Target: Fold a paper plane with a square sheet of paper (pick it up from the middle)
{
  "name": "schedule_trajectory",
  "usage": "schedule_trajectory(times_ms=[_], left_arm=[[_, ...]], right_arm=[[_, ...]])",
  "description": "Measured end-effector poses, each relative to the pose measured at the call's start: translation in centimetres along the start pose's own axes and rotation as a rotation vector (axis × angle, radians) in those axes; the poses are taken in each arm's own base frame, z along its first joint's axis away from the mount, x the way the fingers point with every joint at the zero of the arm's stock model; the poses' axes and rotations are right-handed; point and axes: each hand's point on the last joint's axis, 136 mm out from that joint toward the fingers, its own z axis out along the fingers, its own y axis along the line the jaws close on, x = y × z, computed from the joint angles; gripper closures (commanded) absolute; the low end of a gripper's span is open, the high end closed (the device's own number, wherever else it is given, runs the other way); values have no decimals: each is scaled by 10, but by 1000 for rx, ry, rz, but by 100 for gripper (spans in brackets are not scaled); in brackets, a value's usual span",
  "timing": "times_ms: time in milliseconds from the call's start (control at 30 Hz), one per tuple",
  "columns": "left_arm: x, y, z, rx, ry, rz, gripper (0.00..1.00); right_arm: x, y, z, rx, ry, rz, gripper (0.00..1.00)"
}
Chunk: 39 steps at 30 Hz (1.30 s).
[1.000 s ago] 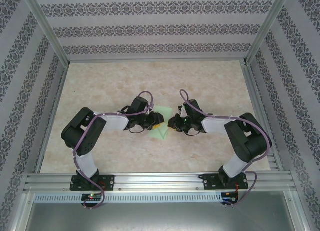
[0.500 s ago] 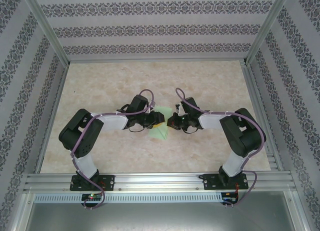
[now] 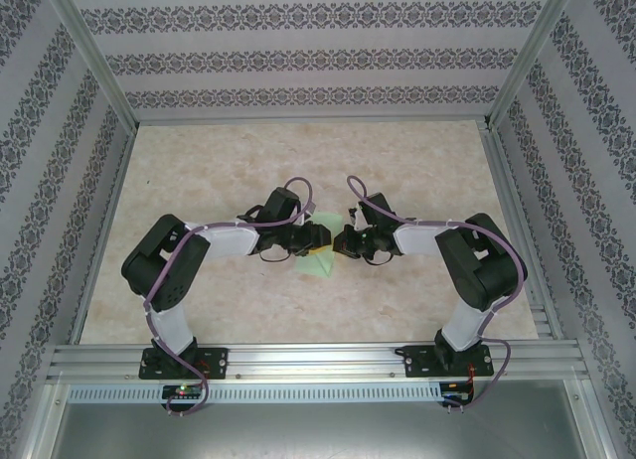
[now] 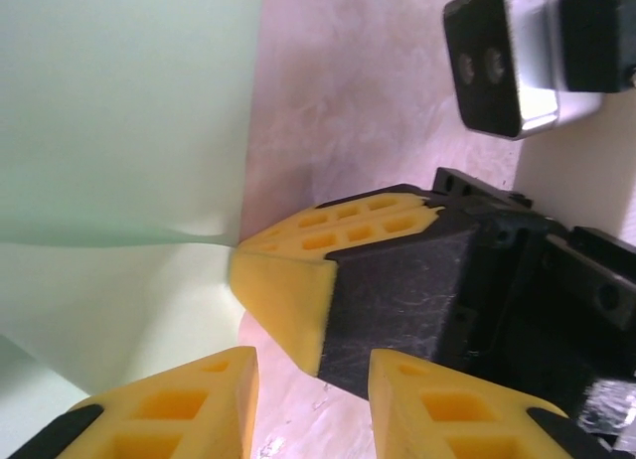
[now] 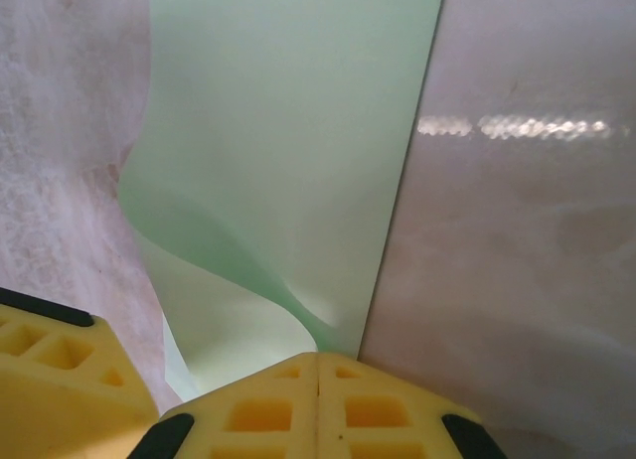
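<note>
Sheet (image 5: 288, 131) only part-folded; most folds remain. My right gripper (image 5: 318, 368) pinches its edge; left gripper (image 4: 310, 382), beside it, stands spread.

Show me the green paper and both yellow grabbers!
green paper (image 5: 298, 131), right wrist view, its flat middle.
right gripper (image 5: 318, 365), right wrist view, where its shut fingertips meet.
left gripper (image 4: 310, 394), left wrist view, gap between its fingertips.

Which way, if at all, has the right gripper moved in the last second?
Yes: the right gripper slid slightly left, away from the table's right rail.
</note>
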Motion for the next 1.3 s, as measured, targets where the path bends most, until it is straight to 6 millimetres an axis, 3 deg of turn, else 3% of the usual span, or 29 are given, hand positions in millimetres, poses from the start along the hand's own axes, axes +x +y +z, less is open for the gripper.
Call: schedule_trajectory(times_ms=[333,1300], left_arm=[[5,13,6,-34,26,-16,73],[12,24,12,-73,56,-34,78]], right_arm=[[-3,1,2,2,2,-8,94],[-9,-3,6,11,10,-1,94]])
